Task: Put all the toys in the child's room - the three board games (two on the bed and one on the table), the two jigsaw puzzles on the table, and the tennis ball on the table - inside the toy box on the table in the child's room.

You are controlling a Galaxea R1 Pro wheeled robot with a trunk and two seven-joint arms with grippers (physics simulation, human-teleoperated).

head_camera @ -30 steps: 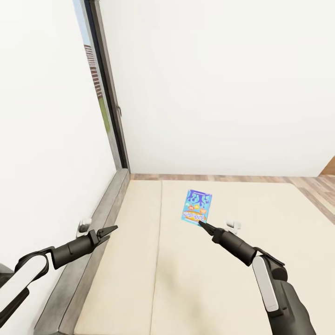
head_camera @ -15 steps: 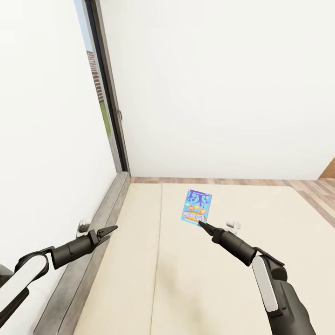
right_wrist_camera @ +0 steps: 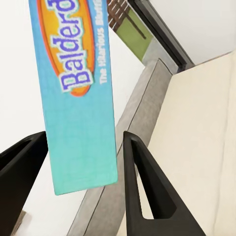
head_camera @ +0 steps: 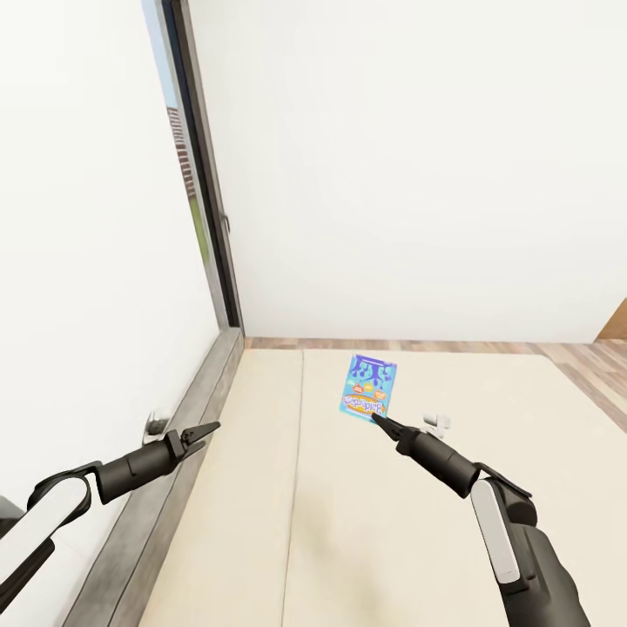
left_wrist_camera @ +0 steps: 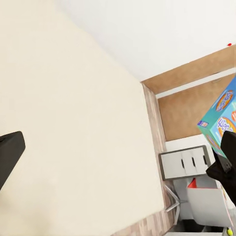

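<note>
I have moved; right hand (head_camera: 376, 419) still pinches blue board game (head_camera: 368, 387), lettered "Balderdash".

Between my right jaws I read "Balderd…" in white-edged purple letters on an orange oval, printed on the blue board game (right_wrist_camera: 78, 93). Beside it runs smaller white print, "The Hilarious Bluff…". The head view's lettering is too small to read.

Matt cream cloth bed (head_camera: 418, 540), glossy printed card board game (head_camera: 369, 387), wood-plank floor (head_camera: 592, 359).

Bright, even, sharp renders with only faint shadows.
</note>
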